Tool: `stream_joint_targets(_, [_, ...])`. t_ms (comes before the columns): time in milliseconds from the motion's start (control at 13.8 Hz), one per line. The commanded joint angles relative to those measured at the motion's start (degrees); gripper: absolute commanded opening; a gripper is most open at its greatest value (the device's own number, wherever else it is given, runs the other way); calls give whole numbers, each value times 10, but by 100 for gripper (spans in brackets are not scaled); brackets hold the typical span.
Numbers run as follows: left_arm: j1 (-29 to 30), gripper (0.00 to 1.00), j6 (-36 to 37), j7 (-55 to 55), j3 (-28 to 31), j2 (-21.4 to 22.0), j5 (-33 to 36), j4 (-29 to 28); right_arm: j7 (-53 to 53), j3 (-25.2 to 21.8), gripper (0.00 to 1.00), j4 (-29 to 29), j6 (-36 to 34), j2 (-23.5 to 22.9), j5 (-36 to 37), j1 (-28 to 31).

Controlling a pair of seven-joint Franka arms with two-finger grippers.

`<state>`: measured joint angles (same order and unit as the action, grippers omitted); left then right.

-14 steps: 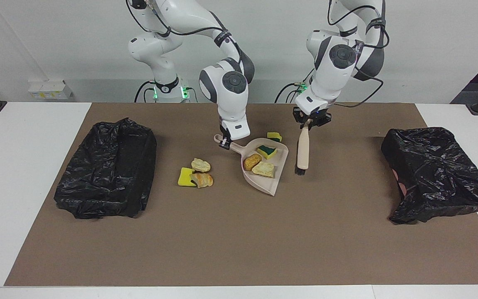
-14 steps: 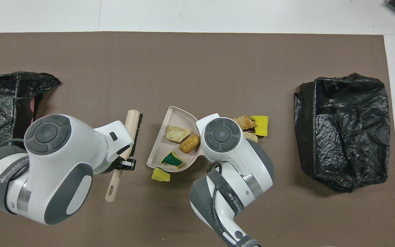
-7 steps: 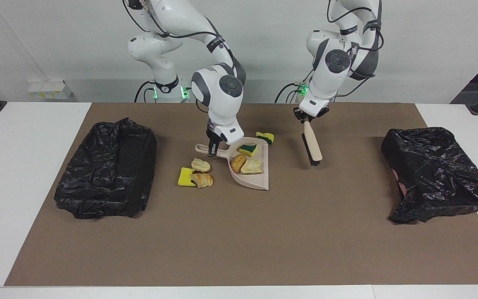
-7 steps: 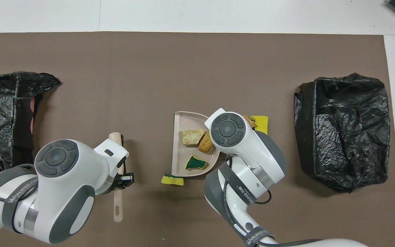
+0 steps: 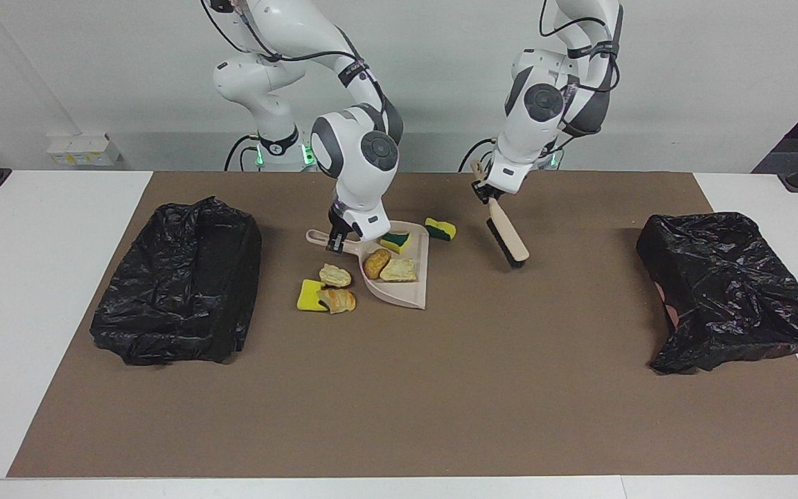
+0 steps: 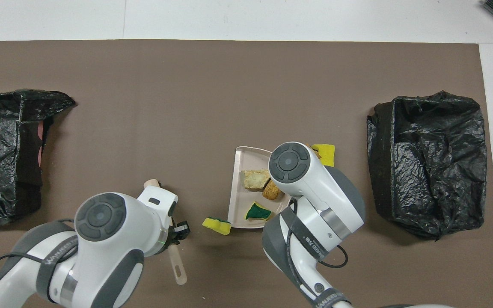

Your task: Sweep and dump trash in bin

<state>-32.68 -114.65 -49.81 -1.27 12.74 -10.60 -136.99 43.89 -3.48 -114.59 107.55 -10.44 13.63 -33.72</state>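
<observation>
Trash lay in two groups: three bits rode in the beige dustpan (image 5: 404,277), a green-topped sponge (image 5: 395,240), a golden-brown lump (image 5: 375,263) and a pale lump (image 5: 399,270), while four stayed on the brown mat (image 5: 399,388). Of those, a yellow-green sponge (image 5: 440,229) sat just beside the pan, nearer to the robots, and a yellow sponge (image 5: 310,295) with two bread lumps (image 5: 336,276) (image 5: 337,300) lay toward the right arm's end. Since a second earlier the dustpan had turned and slid toward that cluster, its open edge now facing the left arm's end, its load carried along. The right gripper (image 5: 335,240) had its fingers clenched on the pan's handle. The left gripper (image 5: 488,195), fingers clamped on the brush (image 5: 508,240), had drawn back toward the robots, and the brush now slanted with its bristle end lower. Black-lined bins (image 5: 177,281) (image 5: 728,291) stood at either end of the counter (image 5: 18,277), unchanged.
</observation>
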Motion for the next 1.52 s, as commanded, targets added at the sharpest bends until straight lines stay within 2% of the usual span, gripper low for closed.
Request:
stream_joint_targets(0, [-78, 0, -50, -119, 5, 21, -25, -35, -23, 2, 0, -110, 63, 66, 10, -23])
stream_joint_targets(145, [-103, 0, -79, -134, 5, 9, -29, -41, -24, 2, 0, -132, 96, 72, 10, -23])
stream_joint_targets(362, [-127, 0, -129, -95, 4, -25, -37, -30, -27, 2, 0, -131, 97, 71, 10, -23])
stream_joint_targets(506, [-137, 0, -133, -42, 4, -45, -56, 4, -27, 2, 0, -129, 98, 70, 9, -22])
stream_joint_targets(723, [-151, 0, -130, -30, 2, -84, -59, 71, -29, 2, 0, -125, 98, 68, 9, -22])
stream_joint_targets(940, [-158, 0, -136, 1, 3, -109, -113, 113, -30, 2, 0, -118, 96, 64, 9, -21])
stream_joint_targets(1229, [-143, 0, -110, 5, 9, -98, -113, 134, -30, 2, 0, -118, 96, 64, 9, -21])
stream_joint_targets(1446, [-101, 0, -73, 8, 9, -70, -109, 135, -30, 2, 0, -118, 96, 63, 9, -21])
